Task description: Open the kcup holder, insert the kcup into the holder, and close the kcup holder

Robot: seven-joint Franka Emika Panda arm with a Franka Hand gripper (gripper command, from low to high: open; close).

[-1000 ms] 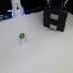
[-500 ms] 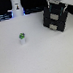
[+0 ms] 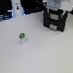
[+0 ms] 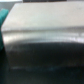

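The kcup (image 3: 22, 39), a small white pod with a green top, stands upright on the white table, well off to the exterior view's left of the kcup holder. The kcup holder (image 3: 55, 21) is a black boxy unit with two stacked fronts at the back right. My gripper (image 3: 55, 11) hangs on the white arm down at the holder's upper front, and its fingers are too blurred to read. The wrist view is filled by a close, blurred block with a light grey-beige top, a dark, shiny lower face and a rounded front edge. A teal fingertip shows at the left edge there.
A tall white post with black marks (image 3: 16, 6) stands at the back left, beside dark equipment along the table's far edge. White tabletop (image 3: 42, 59) stretches in front of the kcup and the holder.
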